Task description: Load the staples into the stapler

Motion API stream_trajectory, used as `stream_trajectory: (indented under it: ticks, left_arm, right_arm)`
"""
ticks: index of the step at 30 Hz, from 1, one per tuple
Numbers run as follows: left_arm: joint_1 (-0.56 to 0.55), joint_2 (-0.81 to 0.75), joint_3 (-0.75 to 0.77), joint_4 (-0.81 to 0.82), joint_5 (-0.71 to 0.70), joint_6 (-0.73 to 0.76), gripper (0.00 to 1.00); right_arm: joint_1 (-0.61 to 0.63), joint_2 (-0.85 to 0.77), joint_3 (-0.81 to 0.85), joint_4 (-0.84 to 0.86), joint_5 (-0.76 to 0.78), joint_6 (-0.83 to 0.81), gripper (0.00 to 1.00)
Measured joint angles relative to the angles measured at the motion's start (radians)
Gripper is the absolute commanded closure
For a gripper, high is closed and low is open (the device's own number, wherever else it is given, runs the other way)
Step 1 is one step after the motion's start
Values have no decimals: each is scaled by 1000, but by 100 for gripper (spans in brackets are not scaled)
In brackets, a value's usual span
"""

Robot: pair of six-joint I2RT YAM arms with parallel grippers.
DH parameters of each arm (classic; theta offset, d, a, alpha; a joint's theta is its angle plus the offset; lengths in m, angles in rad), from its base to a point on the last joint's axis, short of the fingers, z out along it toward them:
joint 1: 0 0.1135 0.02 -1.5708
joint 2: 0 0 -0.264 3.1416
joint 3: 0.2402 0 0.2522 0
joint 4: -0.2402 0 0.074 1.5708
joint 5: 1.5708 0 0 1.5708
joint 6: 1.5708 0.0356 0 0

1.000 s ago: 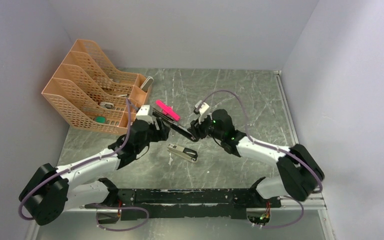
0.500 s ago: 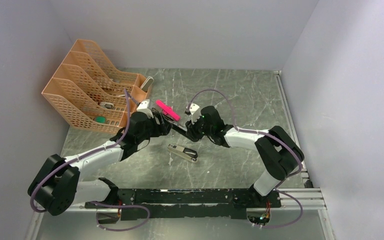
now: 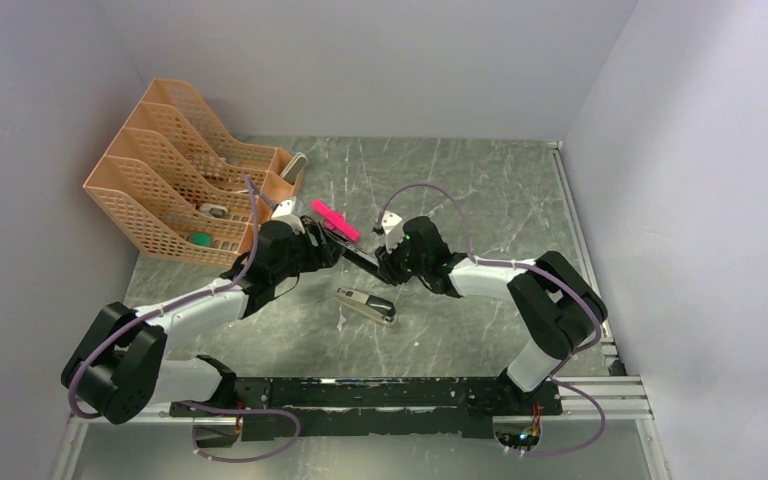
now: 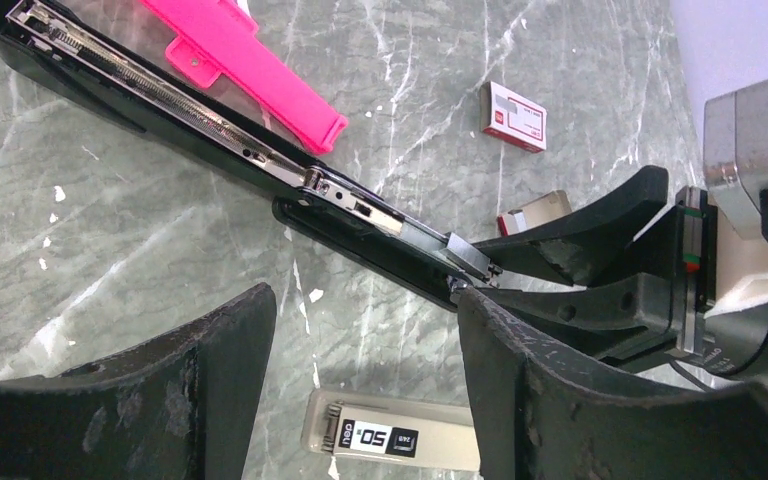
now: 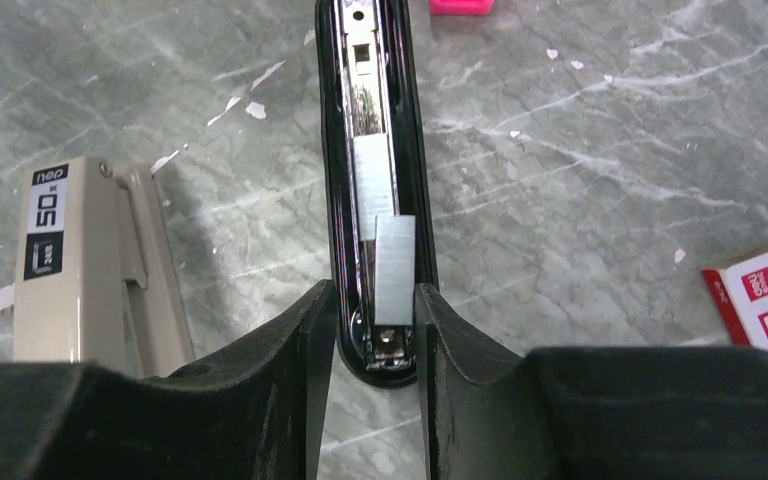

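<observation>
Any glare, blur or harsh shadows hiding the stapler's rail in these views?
Right wrist: the stapler rail is sharp, with mild glare on the metal; the staples read clearly. Left wrist: rail sharp, lightly glinting. Top external: even light, faint shadows, rail detail too small.

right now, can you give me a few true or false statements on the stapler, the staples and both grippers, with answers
The stapler lies open, silver rail showing: true.
A strip of staples sits in that rail: true.
The left gripper clamps the pink piece: false, it is open and empty; the pink piece lies beside the stapler.
The staple box is in the orange tray: false, it lies on the table.
The right gripper has a finger on each side of the stapler's end: true.
</observation>
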Motion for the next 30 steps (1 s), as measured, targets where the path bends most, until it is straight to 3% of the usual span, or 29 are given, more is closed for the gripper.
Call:
stream_trajectory:
  ticks: [22,30]
  left_arm:
    - [76,137,9,79,72,-112,30]
    - [99,210,11,132,112,-166,30]
  right_arm:
    - [-2,-12,-21,2,5,1,77]
    - [-2,-11,-21,11,4,-4,71]
